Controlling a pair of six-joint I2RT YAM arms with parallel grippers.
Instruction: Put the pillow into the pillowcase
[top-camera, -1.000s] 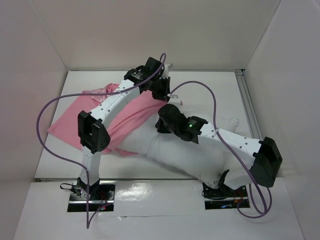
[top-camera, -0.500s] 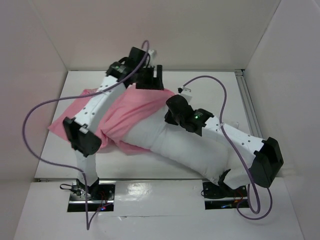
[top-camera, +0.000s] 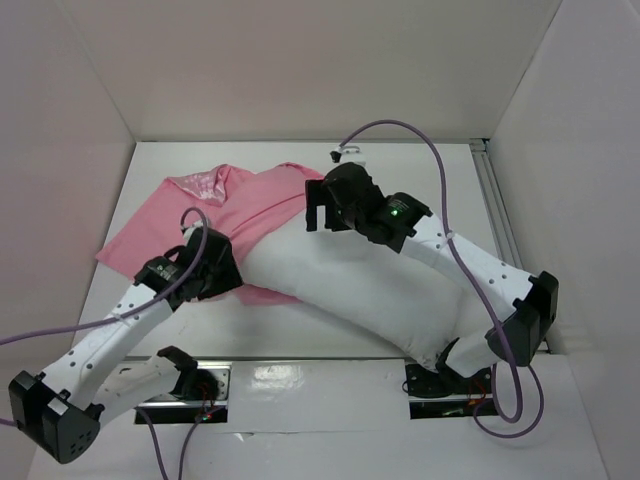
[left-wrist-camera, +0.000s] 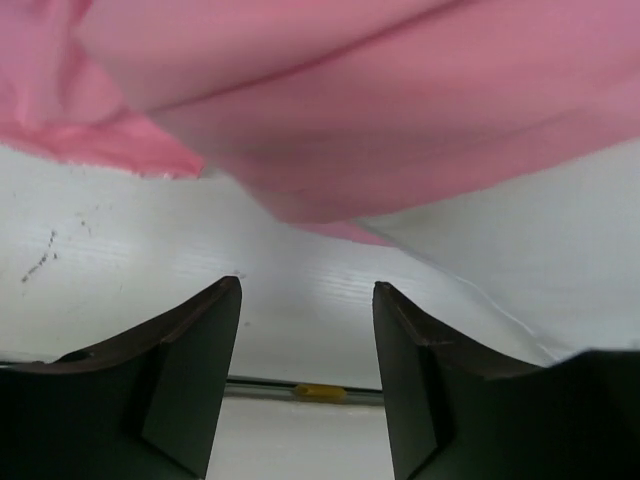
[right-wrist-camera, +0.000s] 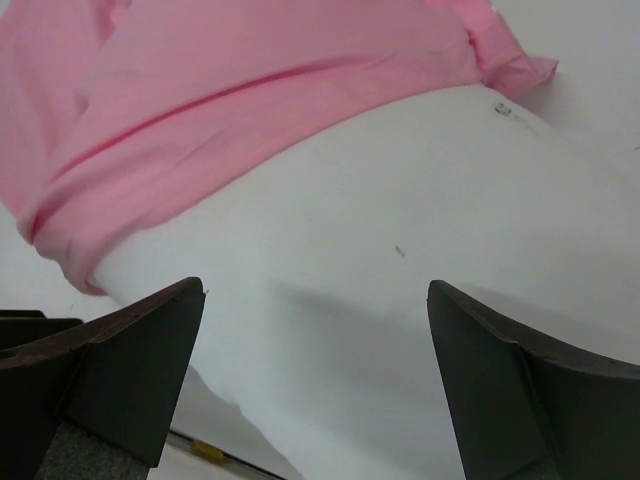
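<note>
The left gripper (left-wrist-camera: 305, 345) stood open, with a moderate gap between its fingers and nothing between them. It was low over the table (left-wrist-camera: 150, 270), just beside the near edge of the pillowcase (left-wrist-camera: 400, 130). The right gripper (right-wrist-camera: 315, 350) was opened wide above the pillow (right-wrist-camera: 400, 250) and held nothing. The pillow lay slantwise on the table, its far left end covered by the pink pillowcase, its other end near the base of the right arm.
</note>
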